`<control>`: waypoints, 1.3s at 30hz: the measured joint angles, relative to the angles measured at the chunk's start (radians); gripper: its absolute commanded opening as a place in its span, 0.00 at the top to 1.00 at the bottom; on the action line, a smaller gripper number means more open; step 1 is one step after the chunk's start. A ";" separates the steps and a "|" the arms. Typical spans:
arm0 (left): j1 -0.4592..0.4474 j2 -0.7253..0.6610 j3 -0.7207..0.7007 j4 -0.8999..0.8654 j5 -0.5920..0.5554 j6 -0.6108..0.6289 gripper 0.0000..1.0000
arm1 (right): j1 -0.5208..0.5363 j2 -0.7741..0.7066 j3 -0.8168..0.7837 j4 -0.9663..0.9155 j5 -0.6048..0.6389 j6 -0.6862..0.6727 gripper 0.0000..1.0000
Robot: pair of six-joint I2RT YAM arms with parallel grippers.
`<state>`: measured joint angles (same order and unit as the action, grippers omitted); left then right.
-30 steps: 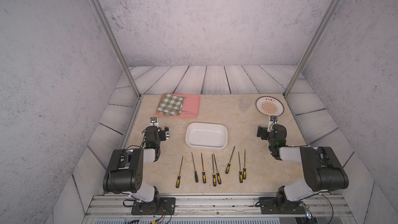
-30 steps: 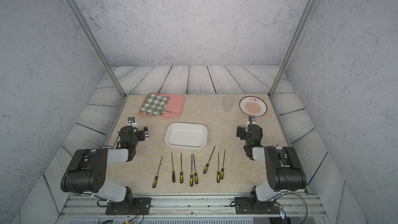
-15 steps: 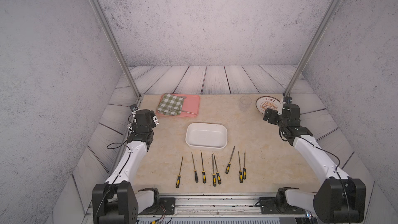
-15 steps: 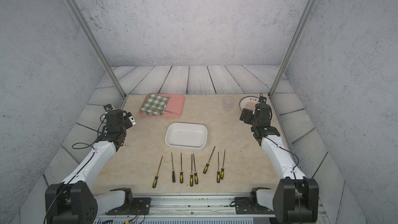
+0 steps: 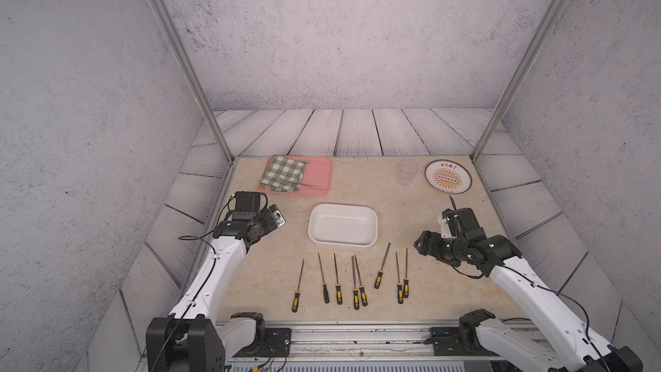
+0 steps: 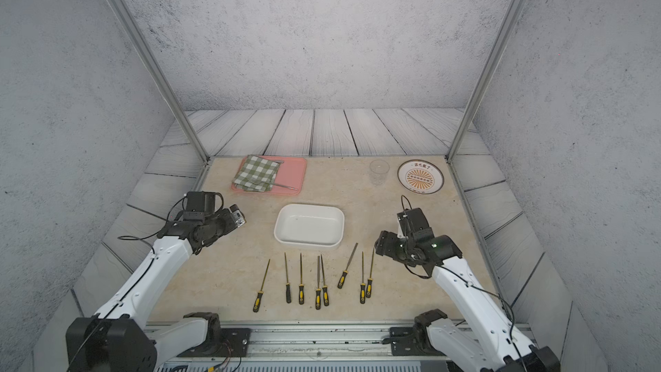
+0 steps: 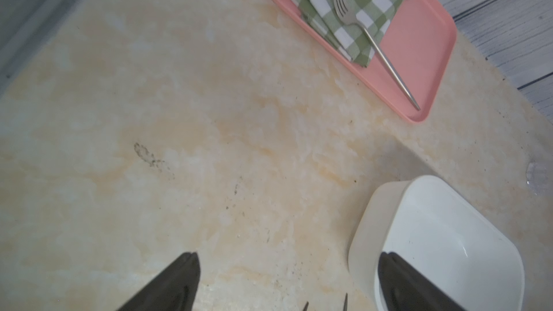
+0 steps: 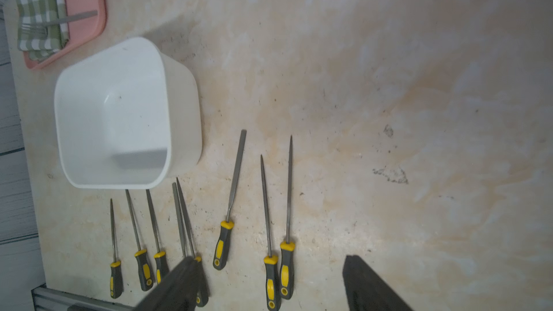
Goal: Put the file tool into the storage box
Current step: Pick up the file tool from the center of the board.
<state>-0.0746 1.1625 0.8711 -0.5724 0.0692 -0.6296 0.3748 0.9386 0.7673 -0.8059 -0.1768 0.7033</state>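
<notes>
The storage box [image 5: 342, 225] is a shallow white tub in the middle of the table, and nothing lies in it. In front of it, several file tools with yellow-and-black handles lie in a row, among them a flat file [image 5: 382, 266] set at a slant. My right gripper [image 5: 424, 245] hovers just right of the row, open and holding nothing. In the right wrist view the gripper [image 8: 269, 261] has three file handles [image 8: 278, 267] on the table showing between its fingers. My left gripper [image 5: 268, 227] hangs left of the box. It [image 7: 287, 264] is open and holds nothing.
A pink tray [image 5: 318, 177] at the back left holds a green checked cloth [image 5: 284, 177] and a fork [image 7: 374, 40]. At the back right stand a clear glass [image 5: 407, 169] and a patterned plate [image 5: 447, 177]. Metal frame posts rise at the table's back corners.
Both arms unfolded from their rest poses. The right gripper swung from near the plate down to the right end of the file row, its jaws narrowing a little. The left gripper moved toward the box.
</notes>
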 measured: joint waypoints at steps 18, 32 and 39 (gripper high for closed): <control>-0.161 0.116 0.047 -0.092 0.090 0.021 0.02 | 0.312 0.257 -0.040 -0.031 -0.108 0.088 0.56; -0.278 0.142 0.085 -0.096 0.037 0.002 0.02 | 0.356 0.386 -0.039 0.024 -0.097 0.052 0.56; -0.288 0.142 0.090 -0.121 0.012 0.000 0.02 | 0.356 0.482 -0.019 0.058 -0.092 0.024 0.57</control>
<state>-0.3622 1.3041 0.9615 -0.6930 0.0811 -0.6292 0.7311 1.4208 0.7479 -0.7475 -0.2687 0.7277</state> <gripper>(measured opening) 0.985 0.431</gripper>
